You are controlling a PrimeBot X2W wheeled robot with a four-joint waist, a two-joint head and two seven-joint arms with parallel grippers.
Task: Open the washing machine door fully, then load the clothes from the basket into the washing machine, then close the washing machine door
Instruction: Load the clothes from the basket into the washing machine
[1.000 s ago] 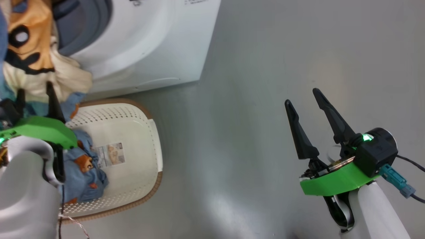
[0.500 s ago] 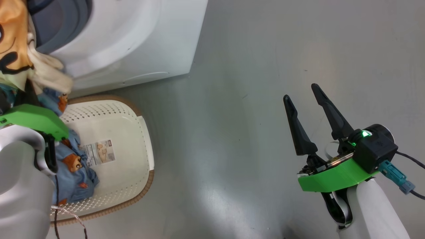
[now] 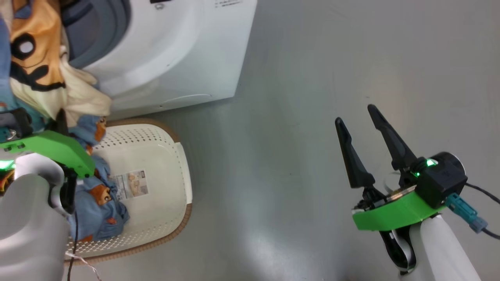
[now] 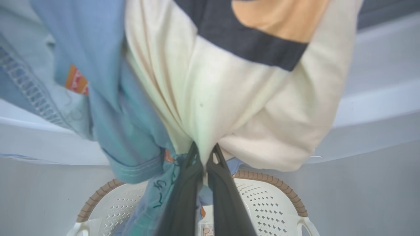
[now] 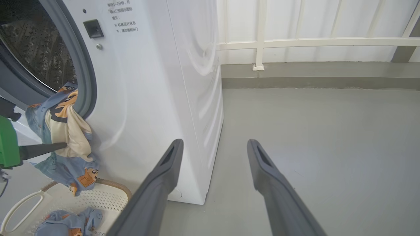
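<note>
A cream-and-blue garment [image 5: 67,131] hangs from the mouth of the washing machine [image 3: 175,58] down over the basket [image 3: 168,156], its length running up toward the drum [image 5: 32,49]. The left gripper [image 4: 205,151], nearer, is clamped on its lower fold; the drum lies up and ahead. More clothes [image 3: 97,203] lie in the basket. The right gripper [image 3: 354,114] stands spread, empty, well apart

Light-blue, cream clothes [image 3: 50,74] with orange bear prints
</note>
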